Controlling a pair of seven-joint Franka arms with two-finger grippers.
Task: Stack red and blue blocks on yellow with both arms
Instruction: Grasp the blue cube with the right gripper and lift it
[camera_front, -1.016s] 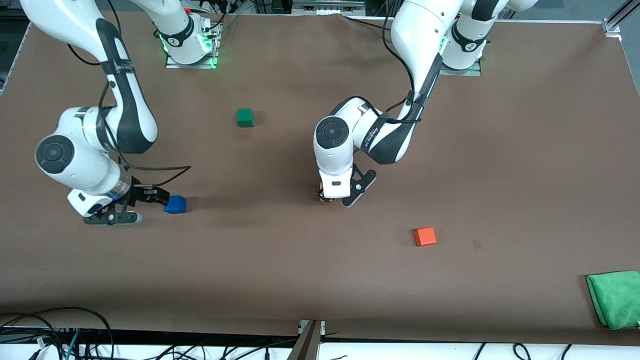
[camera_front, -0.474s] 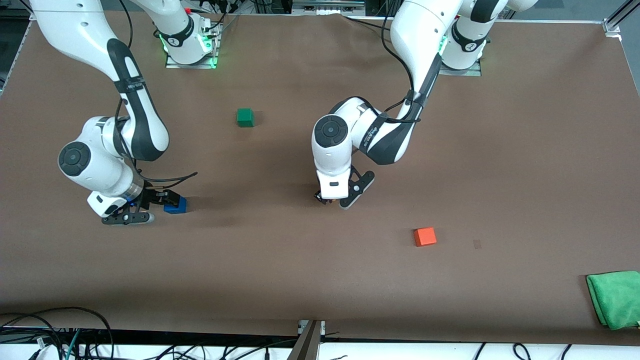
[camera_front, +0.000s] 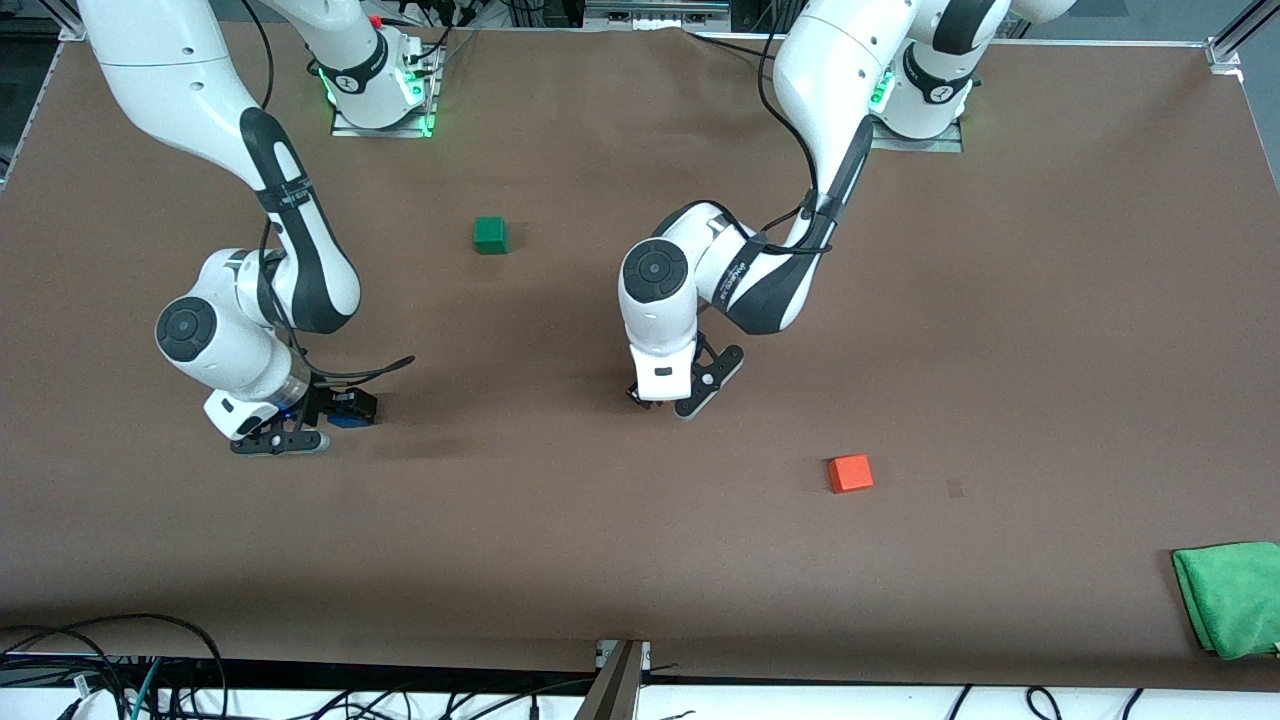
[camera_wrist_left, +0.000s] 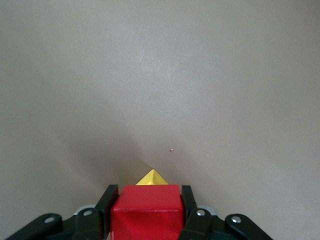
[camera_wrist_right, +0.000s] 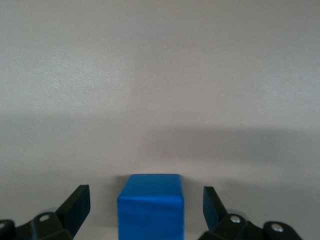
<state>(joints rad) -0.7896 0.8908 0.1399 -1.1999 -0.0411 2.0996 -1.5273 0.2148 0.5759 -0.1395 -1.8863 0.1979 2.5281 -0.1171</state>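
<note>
the bright orange matte cube (camera_front: 850, 473) lies nearest the front camera, alone toward the left arm's end of the table, with a folded green cloth (camera_front: 1230, 597) at the table's corner farther along that end; neither belongs to the stack.

next up the table, the right gripper (camera_wrist_right: 146, 205) is down at the table with its fingers (camera_wrist_right: 75, 206) spread wide, one on each side of the small bright blue matte cube (camera_wrist_right: 150, 206), gaps showing on both sides, so nothing is gripped yet. that cube (camera_front: 349, 410) rests on the brown table (camera_front: 1000, 300) toward the right arm's end. i judge this arm is at the point of closing on it; the next move calls for a square squeeze and a straight lift.

near the middle of the table, the left gripper (camera_wrist_left: 145, 212) is clamped on the small deep red matte cube (camera_wrist_left: 145, 210). a corner of the small bright yellow matte cube (camera_wrist_left: 151, 178) peeks out just under the red one, turned at an angle to it. whether red already touches yellow i cannot tell. this looks like the placing step: settle red flat, then let go and rise straight so the stack is not nudged. in the front view the left gripper (camera_front: 668, 397) hides both cubes.

farthest off, a dark green matte cube (camera_front: 490, 235) sits by itself, well apart. bare table lies between the two arms, so blue has an open run to the stack, and no edge is close.
</note>
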